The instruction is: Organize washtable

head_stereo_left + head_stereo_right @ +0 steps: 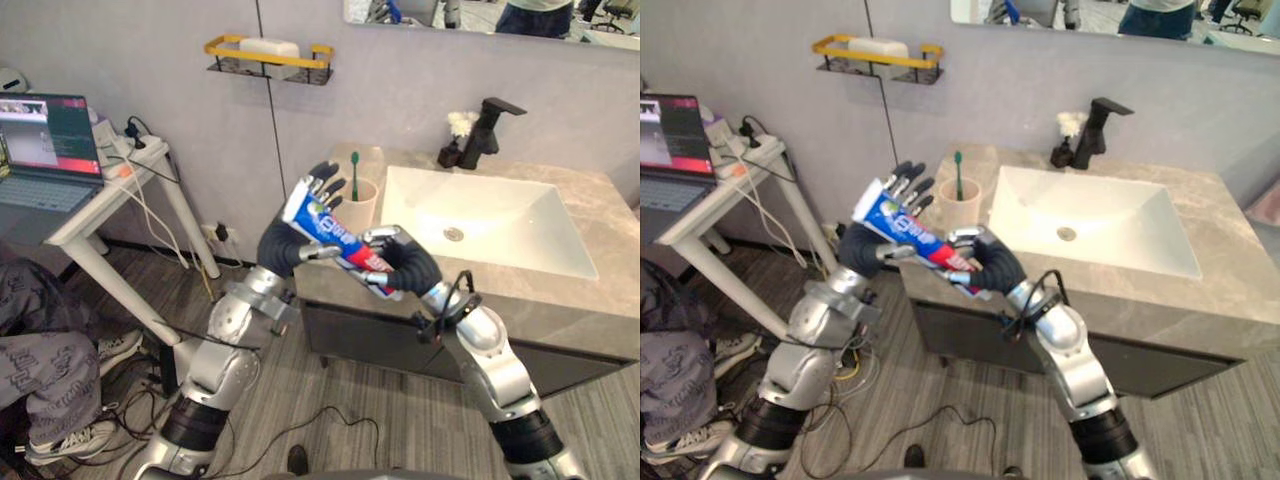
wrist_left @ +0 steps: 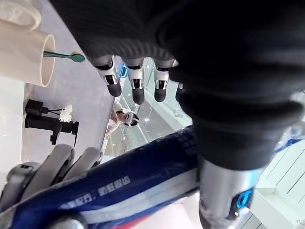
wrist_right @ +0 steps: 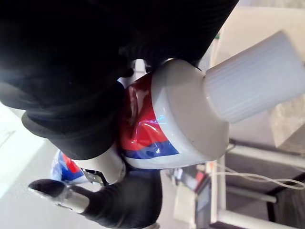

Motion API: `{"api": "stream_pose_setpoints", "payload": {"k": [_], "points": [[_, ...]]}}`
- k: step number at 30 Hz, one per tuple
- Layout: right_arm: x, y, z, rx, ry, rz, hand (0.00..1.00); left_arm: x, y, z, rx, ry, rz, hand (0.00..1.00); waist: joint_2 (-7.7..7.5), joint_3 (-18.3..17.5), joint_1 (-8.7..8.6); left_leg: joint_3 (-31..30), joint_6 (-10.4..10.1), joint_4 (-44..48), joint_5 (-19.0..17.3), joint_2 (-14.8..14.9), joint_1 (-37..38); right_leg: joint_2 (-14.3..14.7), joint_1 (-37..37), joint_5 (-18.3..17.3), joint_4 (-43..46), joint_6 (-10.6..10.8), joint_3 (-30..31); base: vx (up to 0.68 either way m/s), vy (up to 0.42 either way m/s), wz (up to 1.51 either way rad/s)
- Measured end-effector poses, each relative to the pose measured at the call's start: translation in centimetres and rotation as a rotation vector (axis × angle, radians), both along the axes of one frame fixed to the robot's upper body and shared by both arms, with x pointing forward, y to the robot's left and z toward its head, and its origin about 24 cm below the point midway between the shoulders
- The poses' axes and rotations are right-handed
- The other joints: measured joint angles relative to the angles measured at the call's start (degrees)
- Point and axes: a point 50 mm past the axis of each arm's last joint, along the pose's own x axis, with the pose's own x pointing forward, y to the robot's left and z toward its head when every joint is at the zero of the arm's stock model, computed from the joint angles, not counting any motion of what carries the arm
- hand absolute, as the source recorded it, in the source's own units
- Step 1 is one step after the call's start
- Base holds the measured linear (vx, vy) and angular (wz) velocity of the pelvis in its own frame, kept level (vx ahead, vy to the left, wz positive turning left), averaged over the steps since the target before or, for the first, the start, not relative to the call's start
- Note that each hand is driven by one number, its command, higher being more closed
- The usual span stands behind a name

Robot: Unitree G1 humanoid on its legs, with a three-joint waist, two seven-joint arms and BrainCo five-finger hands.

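Note:
A blue, red and white toothpaste tube [image 1: 335, 238] hangs in the air before the washtable's [image 1: 600, 220] front left corner, between both hands. My right hand [image 1: 410, 265] is curled round its capped end; the white cap [image 3: 252, 81] sticks out past the fingers. My left hand [image 1: 283, 245] is at the flat end: its fingers [image 2: 137, 86] stand straight up behind the tube [image 2: 119, 186], and the thumb lies against it. A beige cup [image 1: 360, 205] with a green toothbrush [image 1: 354, 175] stands on the counter just behind the hands.
A white sink basin [image 1: 480, 215] with a black faucet [image 1: 490, 130] fills the counter's middle. A yellow wall shelf [image 1: 268, 55] holds a white soap. At the left stands a white side table with a laptop [image 1: 45, 150], and a seated person's legs [image 1: 40, 340] are below it.

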Motion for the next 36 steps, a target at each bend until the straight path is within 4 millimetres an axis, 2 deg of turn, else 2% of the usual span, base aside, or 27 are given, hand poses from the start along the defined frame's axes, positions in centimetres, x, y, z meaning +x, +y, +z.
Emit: {"api": "stream_pose_setpoints", "payload": {"k": [9,25,36], "points": [[-0.3,0.2,-0.6,0.030,0.034,-0.008,1.00,-0.1,-0.8,-0.3,-0.028,0.031,-0.040,0.00,-0.50,-0.33,-0.07,0.38,-0.02,0.00,-0.02,0.03,-0.01,0.12,-0.11,0.21,-0.19,-0.17,0.29,0.00,0.000,-0.01],[-0.3,0.7,-0.7,0.059,0.042,-0.015,1.00,-0.3,-4.0,-1.2,-0.058,0.109,-0.170,0.00,-0.58,-0.53,-1.28,1.24,-0.02,0.01,-0.02,0.02,-0.01,0.30,-0.23,0.69,-0.96,-0.15,1.30,0.00,0.000,-0.02],[-0.3,0.6,-0.6,0.059,0.042,-0.016,1.00,-0.2,-4.1,-1.1,-0.059,0.107,-0.170,0.00,-0.57,-0.77,-1.32,1.26,-0.01,0.01,-0.02,-0.02,0.00,0.31,-0.27,0.74,-0.92,-0.20,1.62,0.00,0.000,0.00]]}}
